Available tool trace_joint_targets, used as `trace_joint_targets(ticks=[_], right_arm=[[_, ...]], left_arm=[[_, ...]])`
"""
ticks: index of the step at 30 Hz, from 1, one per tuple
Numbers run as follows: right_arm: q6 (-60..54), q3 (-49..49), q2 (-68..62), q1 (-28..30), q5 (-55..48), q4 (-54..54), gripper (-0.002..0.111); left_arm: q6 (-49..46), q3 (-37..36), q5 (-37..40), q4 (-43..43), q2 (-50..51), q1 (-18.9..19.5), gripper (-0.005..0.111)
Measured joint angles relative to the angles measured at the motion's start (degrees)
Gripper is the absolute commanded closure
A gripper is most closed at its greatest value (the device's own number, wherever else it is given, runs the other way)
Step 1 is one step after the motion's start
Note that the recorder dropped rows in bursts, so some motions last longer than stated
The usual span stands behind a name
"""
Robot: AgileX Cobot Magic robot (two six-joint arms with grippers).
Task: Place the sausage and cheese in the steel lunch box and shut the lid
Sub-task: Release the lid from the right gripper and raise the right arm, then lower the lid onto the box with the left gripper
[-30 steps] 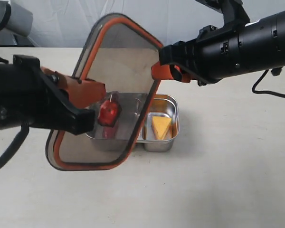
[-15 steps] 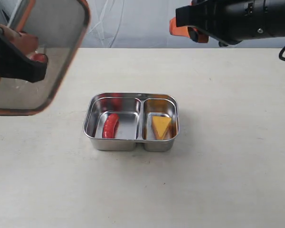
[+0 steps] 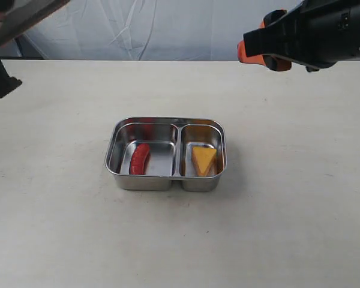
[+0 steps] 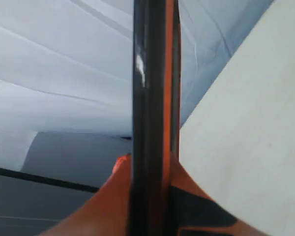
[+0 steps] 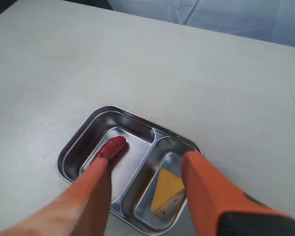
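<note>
Table [image 3: 300,216] of pale cream fills the outside camera's picture, with a steel lunch box [image 3: 145,182] sitting uncovered in the centre of the frame. A divider splits the box into two compartments. The red sausage [image 3: 140,159] lies in the left one and the yellow cheese [image 3: 204,159] wedge in the right one.

The lid [image 3: 25,14] is well apart from the box, raised off the table at the upper left corner of the frame, where only a tilted strip of it shows. In the left wrist picture the lid runs edge-on up the middle of the frame. The left gripper [image 4: 150,169] presses its orange fingers against both faces, clamped on it.

The right gripper [image 3: 263,50] hangs at the upper right of the frame, above the table. Its wrist picture shows its two orange fingers [image 5: 206,191] spread apart, with the box visible between them.
</note>
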State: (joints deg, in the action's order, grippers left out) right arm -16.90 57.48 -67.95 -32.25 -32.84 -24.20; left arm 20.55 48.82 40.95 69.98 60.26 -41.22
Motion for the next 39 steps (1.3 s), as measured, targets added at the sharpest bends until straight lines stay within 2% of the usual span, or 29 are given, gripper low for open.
trace_joint_targets(ticks=[5, 9, 12, 16, 20, 23, 29, 32, 37, 38, 39], right_arm=[[0.2, 0.0, 0.2, 0.0, -2.2, 0.3, 0.062], [0.2, 0.0, 0.2, 0.0, -2.9, 1.2, 0.062], [0.2, 0.0, 0.2, 0.0, -3.0, 1.8, 0.062], [0.2, 0.0, 0.2, 0.0, -3.4, 2.3, 0.062], [0.2, 0.0, 0.2, 0.0, -5.6, 4.3, 0.062], [1.7, 0.0, 0.2, 0.0, -6.3, 6.8, 0.062], [4.3, 0.0, 0.2, 0.0, -6.7, 9.1, 0.062], [5.6, 0.0, 0.8, 0.0, -6.7, 9.3, 0.062], [8.1, 0.0, 4.5, 0.0, -6.6, 10.7, 0.062], [8.7, 0.0, 5.5, 0.0, -6.6, 11.1, 0.062], [9.8, 0.0, 7.4, 0.0, -6.8, 12.3, 0.062]], left_arm=[[-8.8, -2.4, 7.6, 0.8, 5.4, 0.0, 0.106], [-10.0, -5.8, 7.3, -1.8, 6.4, 0.0, 0.107], [-9.5, -7.7, 1.7, -6.4, 6.4, 0.0, 0.107], [-5.2, -8.5, -11.4, -9.8, 6.4, 0.0, 0.107], [2.3, -8.5, -22.7, -10.1, 6.3, 0.0, 0.107], [4.0, -8.5, -26.0, -8.0, 6.3, 0.0, 0.107], [4.4, -8.5, -24.3, 2.1, 6.3, 0.0, 0.107], [4.7, -8.5, -22.8, 5.8, 6.5, -1.5, 0.107], [7.6, -8.5, -15.7, 15.7, 10.2, -8.8, 0.107], [10.0, -8.5, -12.8, 19.2, 11.6, -10.9, 0.107], [16.9, -8.6, -6.0, 24.9, 14.7, -14.7, 0.107]])
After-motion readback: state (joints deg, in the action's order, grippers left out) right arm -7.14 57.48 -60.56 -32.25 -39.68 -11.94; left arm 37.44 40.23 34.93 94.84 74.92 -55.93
